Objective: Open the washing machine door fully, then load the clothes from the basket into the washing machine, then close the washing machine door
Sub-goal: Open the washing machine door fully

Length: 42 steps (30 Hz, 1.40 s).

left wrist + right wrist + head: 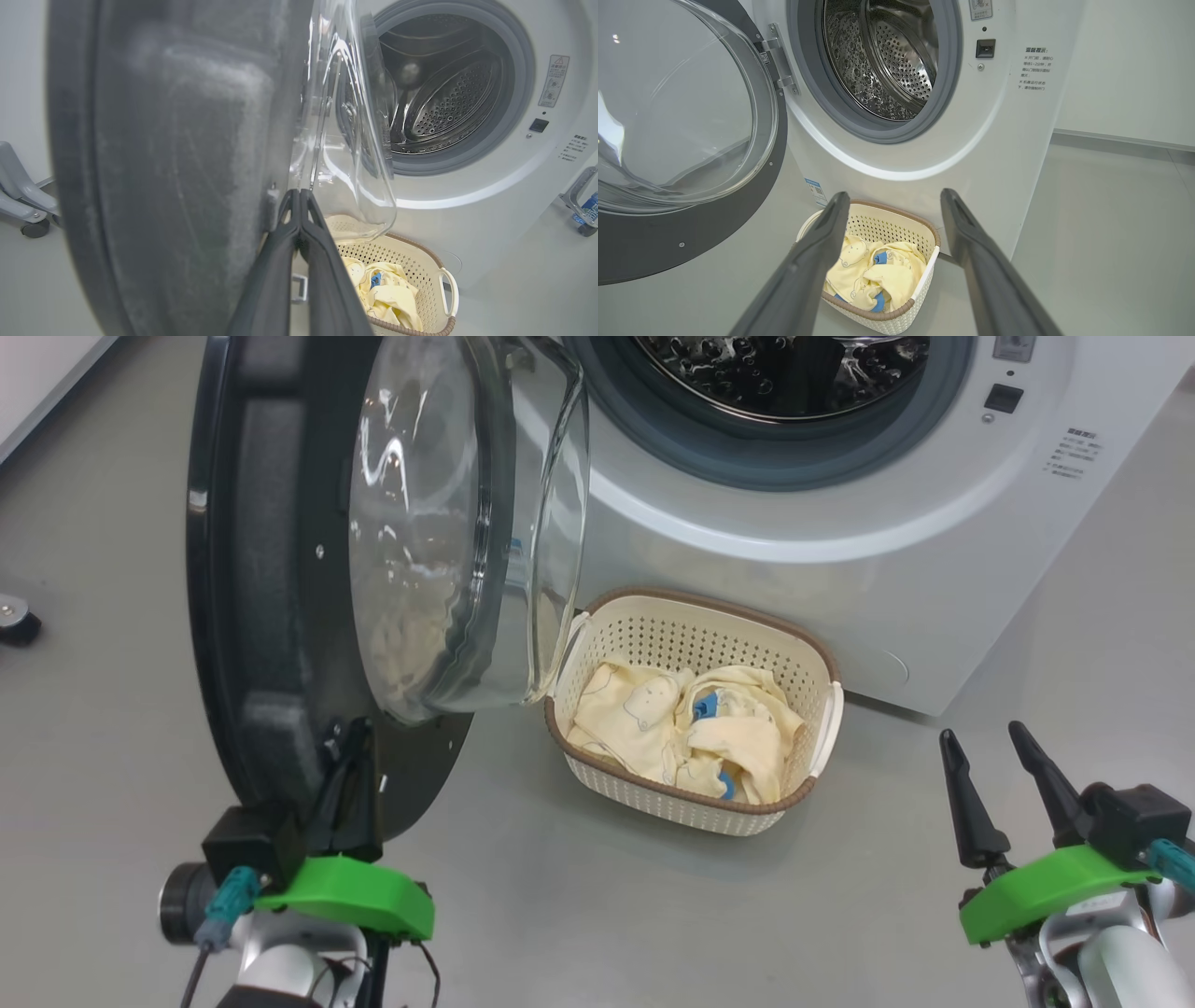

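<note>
Now left gripper (353, 735) clenched empty, tips against the washing machine door (261, 569) at 7 o'clock; right gripper (982, 735) hovers spread at 4 o'clock.

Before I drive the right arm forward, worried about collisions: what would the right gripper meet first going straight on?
Probably the white front of the washing machine, just above the far rim of the basket; the open right gripper aims over the clothes, though depth is unclear.
</note>
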### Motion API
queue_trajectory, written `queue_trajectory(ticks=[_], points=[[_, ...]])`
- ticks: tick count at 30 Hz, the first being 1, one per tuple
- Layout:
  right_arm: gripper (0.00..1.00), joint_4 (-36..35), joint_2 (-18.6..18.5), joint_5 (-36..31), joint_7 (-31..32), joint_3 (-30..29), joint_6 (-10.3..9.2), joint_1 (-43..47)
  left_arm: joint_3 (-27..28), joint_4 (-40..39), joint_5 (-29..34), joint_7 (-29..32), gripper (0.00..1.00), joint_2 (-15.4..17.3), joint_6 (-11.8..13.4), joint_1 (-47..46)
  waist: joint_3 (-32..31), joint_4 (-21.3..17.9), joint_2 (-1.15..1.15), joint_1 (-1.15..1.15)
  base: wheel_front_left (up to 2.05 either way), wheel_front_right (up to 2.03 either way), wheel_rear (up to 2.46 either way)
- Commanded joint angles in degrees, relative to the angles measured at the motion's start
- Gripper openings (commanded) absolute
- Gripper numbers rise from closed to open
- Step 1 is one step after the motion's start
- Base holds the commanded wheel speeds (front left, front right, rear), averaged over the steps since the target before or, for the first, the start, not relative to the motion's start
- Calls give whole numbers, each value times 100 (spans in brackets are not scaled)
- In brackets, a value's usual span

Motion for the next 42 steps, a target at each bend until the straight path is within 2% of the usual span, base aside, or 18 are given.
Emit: queue_trajectory(ticks=[1, 11, 35, 42], points=[[100, -148, -133, 46, -56, 81, 21, -47, 375, -190, -52, -69, 0, 211, 299, -122, -2, 11, 0, 0, 0, 0, 0], [100, -142, -172, 54, -56, 111, 21, -78, 772, 5, -305, -133, 0, 405, 337, -94, 38, 47, 0, 0, 0, 0, 0], [100, -232, -525, 111, 13, 169, 21, -308, 2089, 1169, -875, -405, 0, 817, 239, -757, 536, -257, 0, 0, 0, 0, 0], [100, -419, -644, 86, 144, 132, 21, -329, 2540, 1547, -944, -430, 0, 941, 104, -988, 727, -272, 0, 0, 0, 0, 0]])
